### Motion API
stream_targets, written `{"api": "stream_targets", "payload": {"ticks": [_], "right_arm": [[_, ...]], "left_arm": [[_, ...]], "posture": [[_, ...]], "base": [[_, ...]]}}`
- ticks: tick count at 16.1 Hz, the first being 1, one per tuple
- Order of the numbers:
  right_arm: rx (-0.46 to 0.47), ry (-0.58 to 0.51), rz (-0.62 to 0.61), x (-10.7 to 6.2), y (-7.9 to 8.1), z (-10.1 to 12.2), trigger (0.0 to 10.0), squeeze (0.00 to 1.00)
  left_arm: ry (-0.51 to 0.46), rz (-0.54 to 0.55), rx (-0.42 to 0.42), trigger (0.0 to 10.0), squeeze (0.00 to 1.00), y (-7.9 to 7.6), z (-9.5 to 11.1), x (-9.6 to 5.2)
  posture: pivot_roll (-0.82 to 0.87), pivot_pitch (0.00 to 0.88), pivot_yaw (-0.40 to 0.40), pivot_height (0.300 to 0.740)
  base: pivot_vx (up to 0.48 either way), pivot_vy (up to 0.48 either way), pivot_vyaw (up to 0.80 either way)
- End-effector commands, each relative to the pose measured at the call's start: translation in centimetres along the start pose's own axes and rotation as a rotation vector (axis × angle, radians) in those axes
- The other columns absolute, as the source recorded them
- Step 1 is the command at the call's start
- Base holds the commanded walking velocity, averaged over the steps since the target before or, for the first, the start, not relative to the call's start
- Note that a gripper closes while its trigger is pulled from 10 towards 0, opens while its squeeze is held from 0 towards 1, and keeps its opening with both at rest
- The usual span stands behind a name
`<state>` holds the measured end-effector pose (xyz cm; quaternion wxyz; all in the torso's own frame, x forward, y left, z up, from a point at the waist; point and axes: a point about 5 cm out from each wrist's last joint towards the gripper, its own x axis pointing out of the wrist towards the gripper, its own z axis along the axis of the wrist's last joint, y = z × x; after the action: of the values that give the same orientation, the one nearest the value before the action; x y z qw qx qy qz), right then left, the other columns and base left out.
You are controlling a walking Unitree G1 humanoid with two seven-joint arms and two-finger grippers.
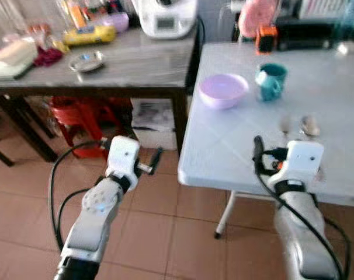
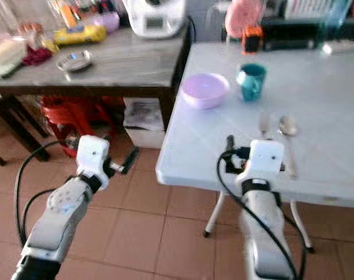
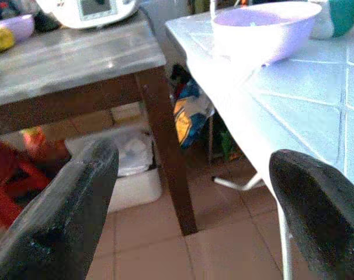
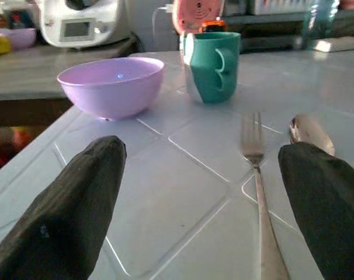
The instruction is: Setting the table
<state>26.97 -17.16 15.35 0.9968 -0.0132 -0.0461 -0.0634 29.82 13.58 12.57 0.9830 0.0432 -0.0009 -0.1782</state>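
Right gripper (image 4: 203, 192) held released over white table (image 1: 235, 146) near fork (image 4: 256, 175); left gripper (image 3: 194, 210) released, idle. Fork pickup judged next; lower, centred closure called for.

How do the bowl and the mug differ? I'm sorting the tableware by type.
The bowl is lilac, wide and shallow, with no handle; the mug is teal, taller and narrower, with a side handle. The bowl stands nearer the white table's edge. Both stand upright on it, apart.

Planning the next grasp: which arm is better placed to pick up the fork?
Right. The right gripper is over the white table, jaws open, with the fork just ahead. The left gripper hangs off the table's edge, above the floor.
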Motion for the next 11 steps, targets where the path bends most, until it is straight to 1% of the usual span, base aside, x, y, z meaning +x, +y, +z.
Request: {"api": "stream_targets", "payload": {"ticks": [1, 4, 7, 8, 11], "right_arm": [[-0.002, -0.015, 0.002, 0.1, 0.1, 0.3, 10.0, 0.00], [-0.007, -0.024, 0.000, 0.0, 0.0, 0.5, 10.0, 0.00], [-0.004, -0.023, 0.004, 0.0, 0.2, 0.5, 10.0, 0.00], [-0.006, -0.023, 0.007, 0.0, 0.3, 0.5, 10.0, 0.00], [-0.006, -0.027, 0.008, 0.2, 0.3, 0.6, 10.0, 0.00]], "left_arm": [[-0.012, 0.006, -0.016, 10.0, 0.00, 0.3, 0.2, -0.1], [-0.046, 0.003, -0.030, 10.0, 0.00, 0.1, 0.9, 0.0], [-0.094, 0.027, -0.004, 10.0, 0.00, 0.3, 1.3, 0.0], [-0.096, 0.001, -0.041, 10.0, 0.00, 0.0, 1.3, 0.0], [-0.082, -0.017, -0.034, 10.0, 0.00, -0.1, 1.1, -0.1]], "posture": [[-0.16, 0.079, 0.133, 0.740], [-0.16, 0.080, 0.133, 0.740], [-0.16, 0.080, 0.133, 0.740], [-0.16, 0.079, 0.135, 0.740], [-0.16, 0.077, 0.132, 0.740]], "base": [[0.000, 0.000, 0.00], [0.000, 0.000, 0.00], [0.000, 0.000, 0.00], [0.000, 0.000, 0.00], [0.000, 0.000, 0.00]]}}
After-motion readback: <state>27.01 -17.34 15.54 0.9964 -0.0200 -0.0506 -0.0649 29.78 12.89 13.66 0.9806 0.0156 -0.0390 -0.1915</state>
